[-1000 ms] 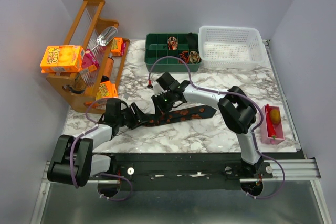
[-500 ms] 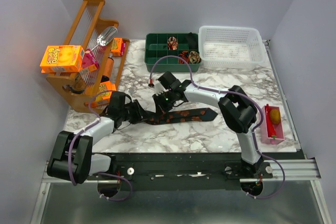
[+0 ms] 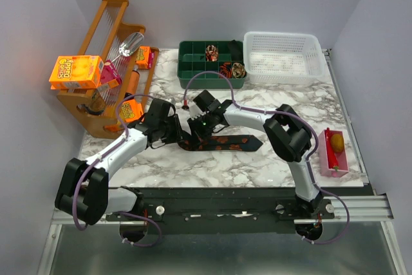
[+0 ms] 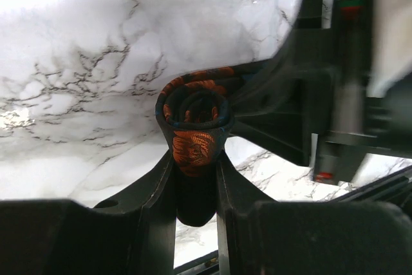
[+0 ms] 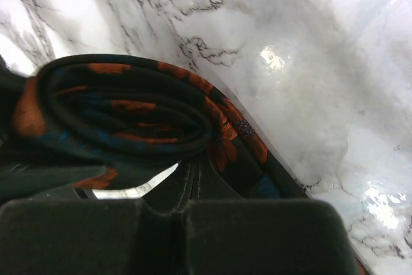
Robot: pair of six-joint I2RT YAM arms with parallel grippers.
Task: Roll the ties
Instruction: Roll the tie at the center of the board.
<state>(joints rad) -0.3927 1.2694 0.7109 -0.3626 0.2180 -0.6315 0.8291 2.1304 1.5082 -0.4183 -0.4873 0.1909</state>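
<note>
One dark tie with orange-red patterns lies on the marble table; its flat strip (image 3: 226, 142) runs right from a coil at its left end. In the left wrist view the coil (image 4: 193, 111) stands on edge and my left gripper (image 4: 195, 172) is shut on it from outside. My left gripper (image 3: 172, 131) and right gripper (image 3: 196, 130) meet at the coil. In the right wrist view the coil (image 5: 122, 104) sits over my right gripper (image 5: 193, 181), whose fingers are pressed together with tie fabric at the tips. Rolled ties (image 3: 238, 68) sit in the green tray.
A green compartment tray (image 3: 193, 62) and a white basket (image 3: 283, 56) stand at the back. A wooden rack (image 3: 106, 43) with orange boxes is at the left. A red tray (image 3: 336, 159) with a small yellow item is at the right edge.
My left gripper has risen a little. The flat strip has been drawn left and looks shorter. The right gripper has barely moved.
</note>
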